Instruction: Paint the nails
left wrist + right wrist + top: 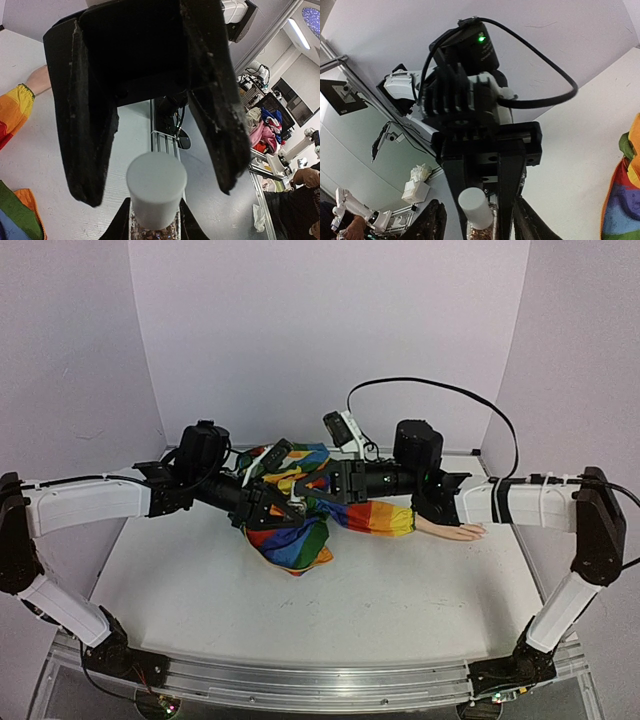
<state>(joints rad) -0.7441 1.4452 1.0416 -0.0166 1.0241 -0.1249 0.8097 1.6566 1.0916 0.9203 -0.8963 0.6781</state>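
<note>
robotics lab: walled table (300, 610), background robot arm (350, 214)

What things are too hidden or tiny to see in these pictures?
The nails on the doll hand: too tiny in the top view.
Its fingers, left wrist view: hidden behind the right pincer.
The bottle: cut off by the bottom edge in both wrist views.
Any brush: hidden under the white cap.

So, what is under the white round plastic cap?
Under the white round plastic cap is a small clear bottle with brownish glitter, held in the shut left claw. The rest of it is hidden between the claw's black fingers and cannot be seen.
</note>
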